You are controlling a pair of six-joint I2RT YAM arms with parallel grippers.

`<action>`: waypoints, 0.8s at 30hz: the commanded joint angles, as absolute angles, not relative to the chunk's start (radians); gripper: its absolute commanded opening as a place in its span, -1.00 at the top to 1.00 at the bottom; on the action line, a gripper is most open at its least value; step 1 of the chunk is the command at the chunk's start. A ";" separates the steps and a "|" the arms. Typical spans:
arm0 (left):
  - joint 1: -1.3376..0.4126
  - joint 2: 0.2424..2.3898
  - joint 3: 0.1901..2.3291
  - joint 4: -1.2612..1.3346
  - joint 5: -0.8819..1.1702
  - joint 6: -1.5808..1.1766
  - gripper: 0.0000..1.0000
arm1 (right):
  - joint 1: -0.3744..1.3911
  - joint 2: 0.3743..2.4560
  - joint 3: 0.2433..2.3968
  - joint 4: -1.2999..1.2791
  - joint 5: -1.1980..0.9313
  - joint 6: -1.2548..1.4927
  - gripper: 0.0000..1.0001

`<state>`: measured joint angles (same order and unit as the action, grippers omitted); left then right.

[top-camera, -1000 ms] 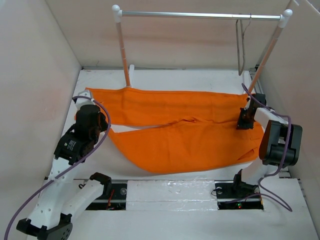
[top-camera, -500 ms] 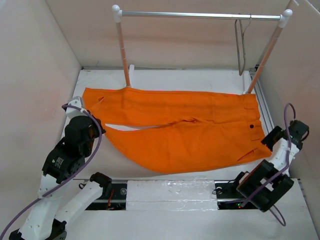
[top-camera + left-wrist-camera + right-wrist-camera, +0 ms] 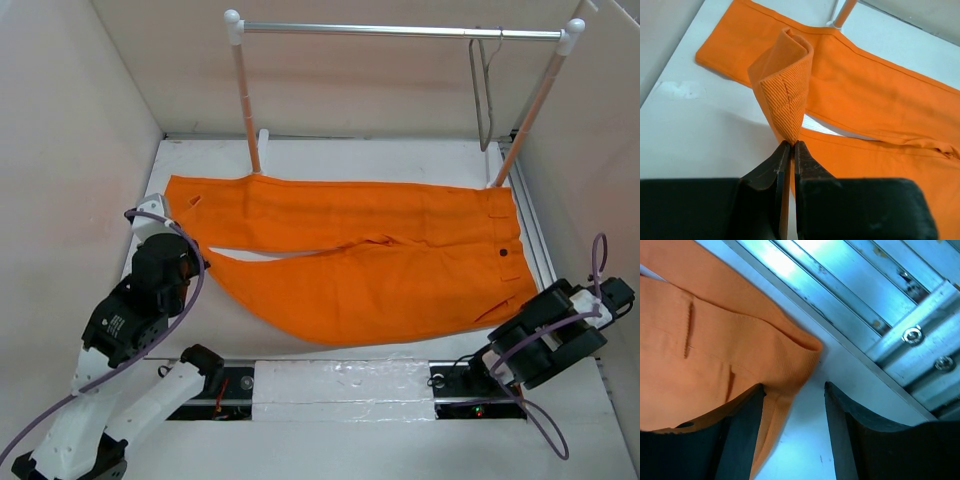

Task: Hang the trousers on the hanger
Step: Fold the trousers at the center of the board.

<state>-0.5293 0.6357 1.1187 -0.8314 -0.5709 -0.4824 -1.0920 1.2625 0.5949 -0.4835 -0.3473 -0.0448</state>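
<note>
Right arm (image 3: pixel 545 345) retracted lower, right jaws wide; left jaws pinch trousers (image 3: pixel 787 95) fold; hanger (image 3: pixel 481 95) edge-on.

Pale walls (image 3: pixel 60 150) enclose white table (image 3: pixel 350 160); silver rail (image 3: pixel 400 31) at back

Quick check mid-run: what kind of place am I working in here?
Probably a lab robot test cell, not a home: plain white walls box in the table, a small rail holds one hanger, and bare aluminium framing runs beside it.
</note>
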 commanded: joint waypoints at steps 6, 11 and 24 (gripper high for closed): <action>-0.545 0.675 1.190 -0.847 -0.739 -0.495 1.00 | -1.068 1.309 0.549 -0.339 -0.411 -0.014 0.56; -0.545 0.684 1.223 -0.861 -0.880 -0.526 1.00 | -1.028 1.168 0.682 -0.532 -0.306 -0.081 1.00; -0.491 0.897 1.104 -0.769 -1.000 -0.692 1.00 | -0.667 1.262 1.107 -0.661 -0.006 -0.078 1.00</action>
